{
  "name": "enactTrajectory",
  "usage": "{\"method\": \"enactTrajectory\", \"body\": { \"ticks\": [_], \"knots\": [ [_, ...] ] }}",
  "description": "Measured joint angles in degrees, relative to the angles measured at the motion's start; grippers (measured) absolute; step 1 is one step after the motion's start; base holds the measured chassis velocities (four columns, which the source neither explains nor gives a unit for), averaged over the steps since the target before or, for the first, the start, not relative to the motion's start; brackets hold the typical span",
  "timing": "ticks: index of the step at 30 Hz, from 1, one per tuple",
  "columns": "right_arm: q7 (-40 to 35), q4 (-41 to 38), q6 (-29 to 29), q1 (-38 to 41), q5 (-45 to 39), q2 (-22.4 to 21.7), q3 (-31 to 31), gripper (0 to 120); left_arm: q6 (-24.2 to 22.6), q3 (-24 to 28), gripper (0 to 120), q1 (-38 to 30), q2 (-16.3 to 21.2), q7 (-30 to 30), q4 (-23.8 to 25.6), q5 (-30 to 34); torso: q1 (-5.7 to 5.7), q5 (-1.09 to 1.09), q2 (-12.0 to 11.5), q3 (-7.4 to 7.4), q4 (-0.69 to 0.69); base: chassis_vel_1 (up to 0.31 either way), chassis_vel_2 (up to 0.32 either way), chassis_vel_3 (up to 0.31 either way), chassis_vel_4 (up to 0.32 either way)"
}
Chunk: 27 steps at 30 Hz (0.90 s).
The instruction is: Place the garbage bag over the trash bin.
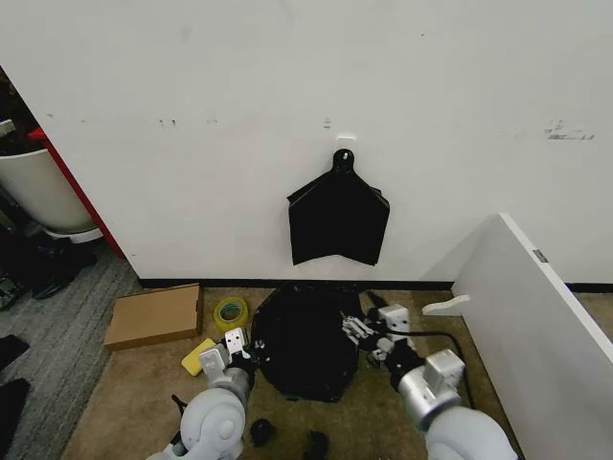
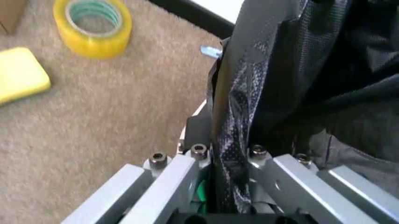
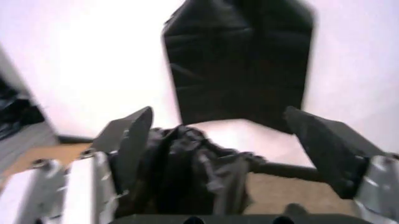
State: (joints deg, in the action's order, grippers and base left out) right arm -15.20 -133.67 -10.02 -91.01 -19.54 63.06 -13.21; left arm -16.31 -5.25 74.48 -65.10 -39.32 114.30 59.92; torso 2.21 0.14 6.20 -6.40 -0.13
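Against the white wall, right in front of me, hangs a flat black bundle by its loop on a small hook. I use that bundle as my marker for where things are.

Just below the bundle, on the tan carpet, sits the garbage bag. It looks like a big, dark, shiny lump. I think the trash bin is under it, because the bag stands up in a round shape, but I cannot see any white bin showing through.

Down and to the right of the bundle leans a big white board. Down and to the left lies a flat cardboard box. Closer to the bag are a roll of yellow tape and a yellow sponge.

My left gripper is at the bag's left side, below the bundle. Its fingers are pinched tight on a fold of the bag's thin plastic. I hold it this way so that side of the bag cannot slip.

My right gripper is at the bag's right side. Its fingers are spread wide apart, with a rumpled bunch of bag beyond them, so they are not squeezing it yet.

I judge the bag is mostly over the bin, and its edges need tugging down.
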Motion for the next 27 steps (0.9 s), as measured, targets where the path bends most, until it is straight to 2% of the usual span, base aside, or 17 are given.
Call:
{"method": "enactTrajectory", "body": {
  "ticks": [3,8,11,19,27],
  "knots": [
    [1.4,0.8,5.4,-3.4,3.7,1.1,-1.7,96,0.2,0.2,0,-0.8,-0.8,-0.1,-1.5,0.6,0.00,0.01,0.0,0.00,0.01,0.000,0.000,0.000,0.000],
    [0.8,0.5,5.8,-4.3,3.6,2.0,-2.1,100,0.4,0.5,2,-1.7,-1.2,-1.6,-2.6,0.7,0.00,0.01,0.0,0.00,0.02,0.000,0.000,0.000,0.000],
    [0.5,0.5,5.5,-3.9,3.2,2.2,-2.2,100,0.4,0.3,9,-2.0,-1.2,-1.7,-2.8,0.9,0.00,0.01,0.0,0.00,0.02,0.000,0.000,0.000,0.000],
    [-0.3,0.9,3.6,-2.8,1.3,2.3,-1.4,100,0.4,0.2,39,-2.1,-0.8,0.8,-4.0,1.8,0.00,0.00,0.0,0.00,0.02,0.000,0.000,0.000,0.000],
    [-0.9,1.5,3.1,-2.3,0.8,2.0,-1.6,100,-1.0,-0.7,67,-0.5,1.1,0.4,-1.0,2.5,0.00,0.01,0.0,0.00,0.02,0.000,0.000,0.000,0.000]
  ]
}}
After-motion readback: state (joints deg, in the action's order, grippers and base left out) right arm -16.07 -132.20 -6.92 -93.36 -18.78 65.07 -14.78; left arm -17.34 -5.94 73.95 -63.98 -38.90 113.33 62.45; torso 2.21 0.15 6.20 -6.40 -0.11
